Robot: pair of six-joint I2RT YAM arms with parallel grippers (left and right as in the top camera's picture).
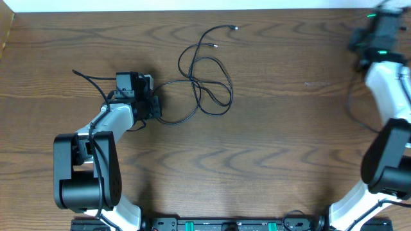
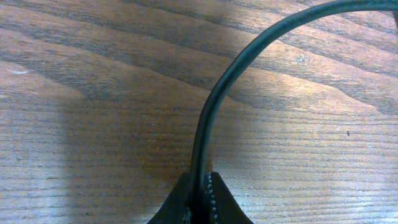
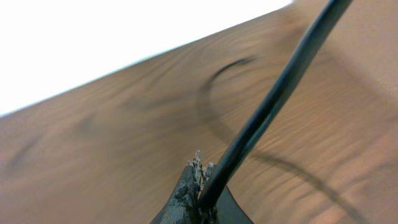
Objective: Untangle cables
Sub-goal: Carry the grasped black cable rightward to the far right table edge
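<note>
Thin black cables (image 1: 205, 83) lie looped together in the middle of the table. Two small plug ends (image 1: 234, 27) point to the right. No white cord shows. My left gripper (image 1: 156, 108) is at the left end of the tangle, low over the table. In the left wrist view it (image 2: 200, 180) is shut on a black cable (image 2: 214, 106) that arcs up and to the right. My right gripper (image 1: 379, 29) is at the far right corner. In the right wrist view it (image 3: 202, 171) is shut on a black cable (image 3: 273, 99) that runs up to the right.
The wooden table (image 1: 276, 160) ends in a white strip at the far edge (image 1: 192, 5). Thicker black arm cables (image 1: 90, 80) (image 1: 352, 106) hang by the left arm and the right arm. The arm bases stand along the near edge.
</note>
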